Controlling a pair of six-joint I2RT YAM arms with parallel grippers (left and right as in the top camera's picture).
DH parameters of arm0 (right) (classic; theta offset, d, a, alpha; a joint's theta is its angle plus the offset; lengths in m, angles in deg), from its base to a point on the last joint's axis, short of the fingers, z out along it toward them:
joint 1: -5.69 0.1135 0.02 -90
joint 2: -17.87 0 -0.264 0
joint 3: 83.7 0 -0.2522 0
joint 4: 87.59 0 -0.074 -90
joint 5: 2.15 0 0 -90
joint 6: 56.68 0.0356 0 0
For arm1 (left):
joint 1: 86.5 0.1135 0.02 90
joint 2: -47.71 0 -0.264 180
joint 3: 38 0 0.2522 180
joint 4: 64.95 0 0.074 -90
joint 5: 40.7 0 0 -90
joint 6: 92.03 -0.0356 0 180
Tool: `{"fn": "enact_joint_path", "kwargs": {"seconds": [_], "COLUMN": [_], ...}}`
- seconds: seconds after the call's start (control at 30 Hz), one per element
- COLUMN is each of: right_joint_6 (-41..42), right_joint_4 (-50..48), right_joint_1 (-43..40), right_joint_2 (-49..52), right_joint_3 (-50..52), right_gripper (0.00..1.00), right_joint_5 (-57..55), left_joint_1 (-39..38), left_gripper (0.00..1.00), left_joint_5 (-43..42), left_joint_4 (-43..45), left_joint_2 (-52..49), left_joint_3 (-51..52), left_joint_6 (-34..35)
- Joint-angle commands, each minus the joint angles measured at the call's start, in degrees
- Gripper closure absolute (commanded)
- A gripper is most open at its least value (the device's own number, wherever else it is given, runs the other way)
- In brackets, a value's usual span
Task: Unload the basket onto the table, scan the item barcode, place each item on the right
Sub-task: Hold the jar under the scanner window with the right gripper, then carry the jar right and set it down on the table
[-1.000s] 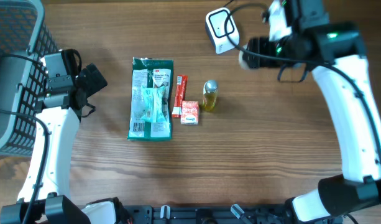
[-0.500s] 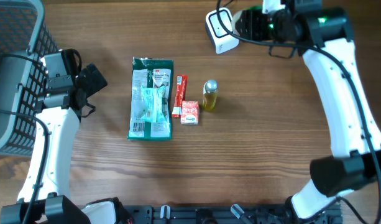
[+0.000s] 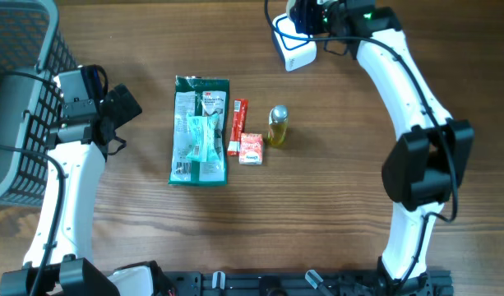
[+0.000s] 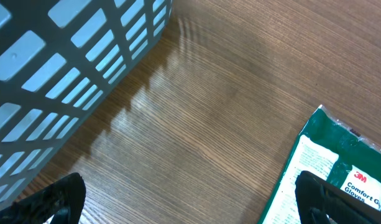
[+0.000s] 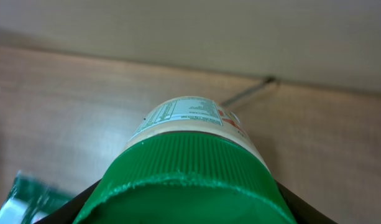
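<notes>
Right jaws pinching one green-capped jar (image 5: 189, 163) swung to one scanner (image 3: 295, 53), left jaws spread, four items (image 3: 199, 130) lying

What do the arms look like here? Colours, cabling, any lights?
Both have white rounded links with black joint housings. The left arm has black cables looping by its wrist. The right arm shows a green light near its wrist and a thin black cable along the forearm. Both sets of jaws are black.
</notes>
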Motion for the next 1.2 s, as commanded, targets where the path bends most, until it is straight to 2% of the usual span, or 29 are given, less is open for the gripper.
{"fn": "enact_joint_path", "kwargs": {"seconds": [0.0,0.27,0.83,1.0,1.17], "right_joint_6": [-0.3,0.1,-0.3,-0.3,1.1], "right_joint_4": [-6.3,-14.1,-17.2,-18.6,-18.5], "right_joint_1": [0.2,0.2,0.2,0.0,-1.4], "right_joint_2": [2.7,8.4,13.0,12.6,6.9], "right_joint_3": [-0.6,-0.6,-0.6,-0.6,-0.6], "right_gripper": [0.96,0.95,0.96,0.94,0.92], "right_joint_5": [-0.3,3.1,5.2,8.0,11.3], "left_joint_1": [0.3,0.3,0.3,0.3,0.3], "left_gripper": [0.00,0.00,0.00,0.00,0.00], "left_joint_5": [-0.3,-0.3,-0.3,-0.3,-0.3], "left_joint_4": [0.0,0.0,0.0,0.0,0.0], "left_joint_2": [0.2,0.2,0.2,0.2,0.2], "left_joint_3": [-0.8,-0.8,-0.8,-0.8,-0.8], "left_joint_6": [-0.9,-0.9,-0.9,-0.9,-0.9]}}
